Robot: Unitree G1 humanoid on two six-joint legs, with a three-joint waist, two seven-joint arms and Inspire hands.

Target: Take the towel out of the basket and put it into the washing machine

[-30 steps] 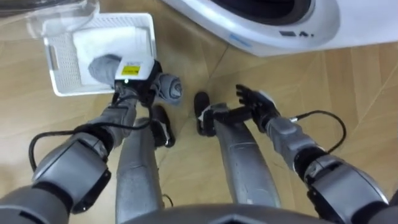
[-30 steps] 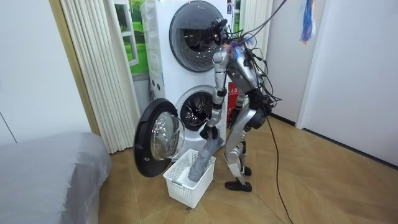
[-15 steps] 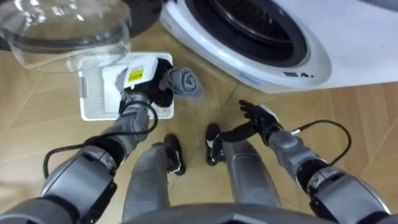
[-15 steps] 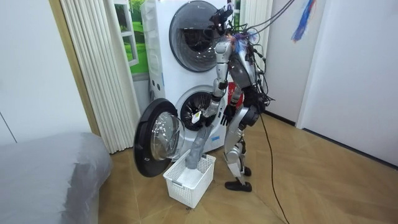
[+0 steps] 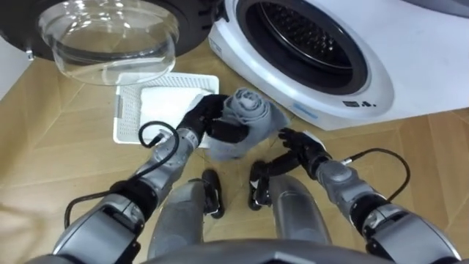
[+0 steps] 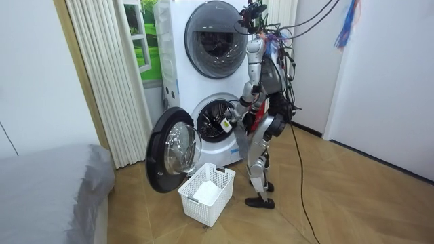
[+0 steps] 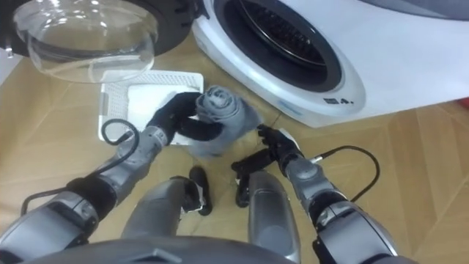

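Your left hand is curled round a grey towel. The towel is bunched in a thick roll w/ a loose tail hanging below the hand. It's up off the floor, just right of that hand's fingers. It's short of the washing machine: the drum opening lies beyond the hand and to its right. Your right hand is wide, fingers spread, holding nothing. It sits just right of the towel and lower; can't tell if it touches the cloth.

Left of the left hand a white basket sits on the floor w/ a white cloth in it. Farther left and beyond, the glass door is swung open. In the room view you stand right in front of the lower machine, basket by your feet.

Risks, as I judge them:
- The grip looks to be on one side of the roll, so the roll may loosen and slip out mid-reach.
- The hanging tail may drag on the opening's lower lip and end up draped outside the drum.
- Letting go too early drops the towel on the floor, between your feet and the machine.
- The spread right hand is close enough to snag the tail.
- Your left forearm may clip the door edge if the reach swings left.
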